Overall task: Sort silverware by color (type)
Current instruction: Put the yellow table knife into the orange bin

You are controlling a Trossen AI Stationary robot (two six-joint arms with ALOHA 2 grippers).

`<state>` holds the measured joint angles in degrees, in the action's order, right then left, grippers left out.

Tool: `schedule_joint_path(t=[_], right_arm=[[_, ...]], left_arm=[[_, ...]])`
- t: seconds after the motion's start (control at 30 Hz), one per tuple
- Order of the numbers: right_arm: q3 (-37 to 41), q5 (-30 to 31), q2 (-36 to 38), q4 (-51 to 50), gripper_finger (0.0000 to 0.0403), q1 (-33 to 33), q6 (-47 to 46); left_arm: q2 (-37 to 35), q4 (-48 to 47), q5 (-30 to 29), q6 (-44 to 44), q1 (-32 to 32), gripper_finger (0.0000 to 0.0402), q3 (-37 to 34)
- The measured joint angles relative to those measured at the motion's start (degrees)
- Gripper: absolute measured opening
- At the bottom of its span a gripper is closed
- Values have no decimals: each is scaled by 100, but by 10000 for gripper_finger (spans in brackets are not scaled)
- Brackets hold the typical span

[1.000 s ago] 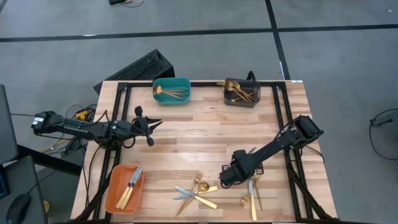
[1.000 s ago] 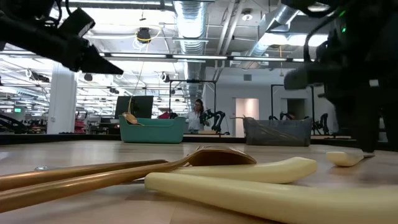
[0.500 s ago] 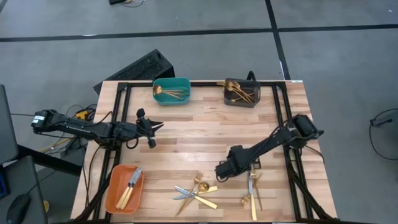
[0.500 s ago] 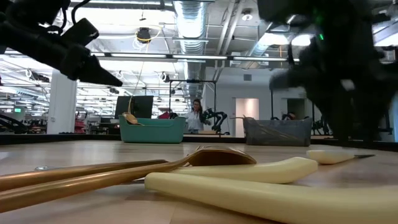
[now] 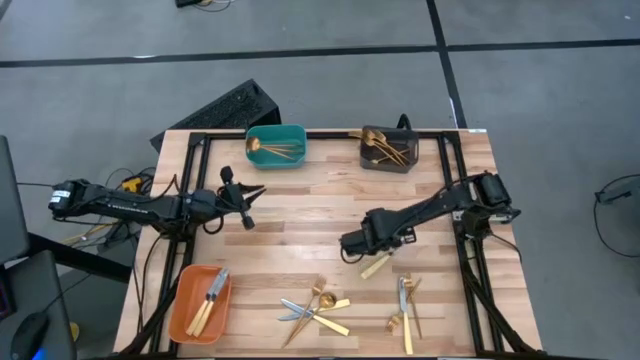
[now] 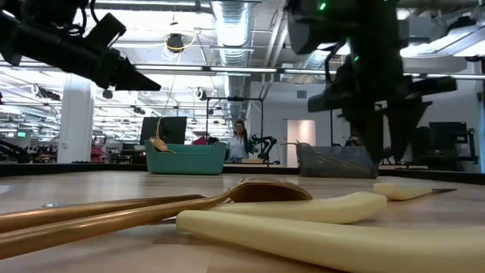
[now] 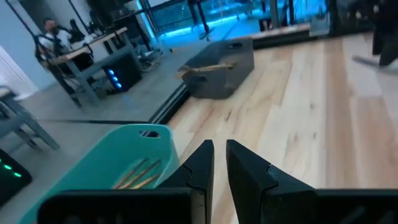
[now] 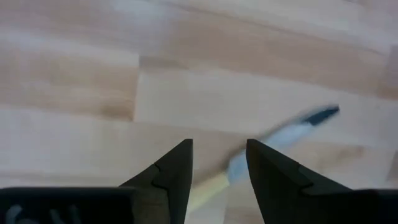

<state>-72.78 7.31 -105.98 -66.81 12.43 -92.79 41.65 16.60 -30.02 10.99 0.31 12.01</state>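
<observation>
Loose silverware lies near the table's front edge: a crossed heap (image 5: 318, 308) of gold pieces and knives, and a smaller group (image 5: 404, 303) to its right. A knife (image 5: 376, 265) with a pale handle lies flat on the wood farther in. My right gripper (image 5: 347, 247) hangs open, pointing down, just left of that knife and clear of the table (image 6: 390, 155). In the right wrist view the knife (image 8: 280, 134) shows on the table past the fingers (image 8: 219, 155). My left gripper (image 5: 252, 192) is shut and empty, level above the table's left part (image 7: 219, 152).
At the far edge stand a teal bin (image 5: 276, 146) and a dark grey bin (image 5: 389, 148), each holding gold pieces. An orange bin (image 5: 201, 302) at the near left holds knives. Bare wood (image 5: 300, 225) lies between the two grippers. A person stands far off in the room.
My right gripper has moved from beside the near-right silverware toward the table's middle, leftward and toward the far edge, rising a little and staying open. The pale-handled knife, hidden under the arm before, now shows; it shifted slightly on the table early on.
</observation>
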Motion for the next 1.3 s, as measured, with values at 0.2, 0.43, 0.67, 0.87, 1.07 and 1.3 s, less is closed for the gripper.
schedule_joint_path(t=[0.2, 0.43, 0.67, 0.87, 1.07, 1.3], right_arm=[[-207, -1229, 161, -145, 175, 130, 189], [-43, -524, 450, -130, 174, 540, -1233], [373, -119, 445, 653, 173, 931, -2888], [1128, -164, 366, 1990, 173, 1115, -3950], [1388, 197, 291, 2005, 173, 826, -3550], [1631, 341, 354, 1562, 172, 96, -1378]], left_arm=[[111, 228, -15, -18, 469, 32, 0], [830, 1316, 864, 1001, 1282, 32, -23], [1518, 2539, 1929, 987, 1749, 32, -22], [2055, 3086, 1941, 834, 1974, 31, -22], [2563, 3775, 2190, 1060, 2064, 31, -20], [2653, 3751, 2126, 758, 2059, 31, 55]])
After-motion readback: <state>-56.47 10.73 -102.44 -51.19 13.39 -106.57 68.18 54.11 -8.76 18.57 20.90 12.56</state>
